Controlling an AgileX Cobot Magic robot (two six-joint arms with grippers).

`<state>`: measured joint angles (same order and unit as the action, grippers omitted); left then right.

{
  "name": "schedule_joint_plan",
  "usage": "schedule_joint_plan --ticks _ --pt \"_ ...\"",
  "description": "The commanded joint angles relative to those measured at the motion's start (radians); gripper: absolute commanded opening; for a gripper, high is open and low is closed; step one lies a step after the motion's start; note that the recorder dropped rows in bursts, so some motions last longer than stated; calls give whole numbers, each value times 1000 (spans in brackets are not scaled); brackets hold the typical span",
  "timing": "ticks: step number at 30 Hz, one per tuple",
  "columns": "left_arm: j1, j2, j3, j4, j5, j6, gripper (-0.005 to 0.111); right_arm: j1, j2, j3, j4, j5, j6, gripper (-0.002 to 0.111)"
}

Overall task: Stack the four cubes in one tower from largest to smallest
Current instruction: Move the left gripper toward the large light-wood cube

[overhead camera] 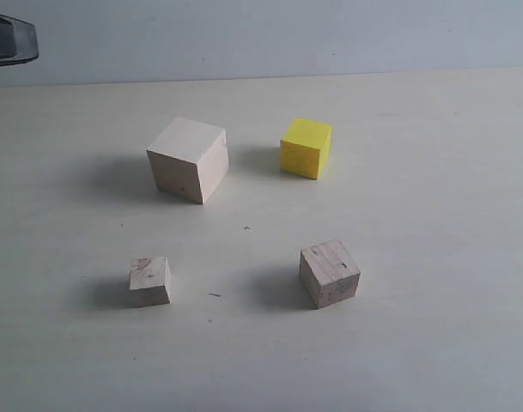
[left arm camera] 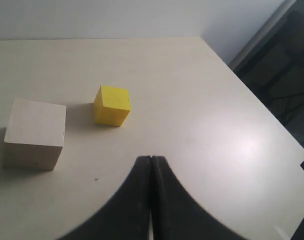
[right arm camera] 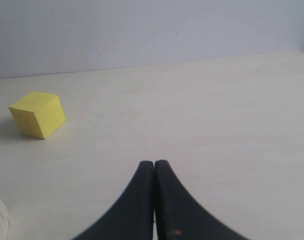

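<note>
Exterior view: pale cube (overhead camera: 188, 159), yellow cube (overhead camera: 306, 148), greyish cube (overhead camera: 330, 273), smallest cube (overhead camera: 149, 281) unstacked
Left claw (left arm camera: 151, 160), right claw (right arm camera: 154, 164) closed, empty

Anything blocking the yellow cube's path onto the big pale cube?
Nothing visible. The yellow cube sits beside the pale wood cube, with bare table between them and the pale cube's top free. The greyish cube and smallest cube lie apart from both, off that line.
</note>
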<state>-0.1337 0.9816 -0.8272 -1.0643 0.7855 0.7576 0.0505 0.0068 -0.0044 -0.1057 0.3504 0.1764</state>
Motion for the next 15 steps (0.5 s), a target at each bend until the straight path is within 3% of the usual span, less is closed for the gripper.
schedule_joint_plan --ticks 1,7,15 --pt "-4 34 -11 -74 -26 6 0 3 -7 4 -3 -9 6 0" --pt "-4 59 -11 -168 -26 -2 0 2 -7 4 -3 -9 8 0" --pt "-4 123 -11 -177 -55 -2 0 2 -7 4 0 -9 8 0"
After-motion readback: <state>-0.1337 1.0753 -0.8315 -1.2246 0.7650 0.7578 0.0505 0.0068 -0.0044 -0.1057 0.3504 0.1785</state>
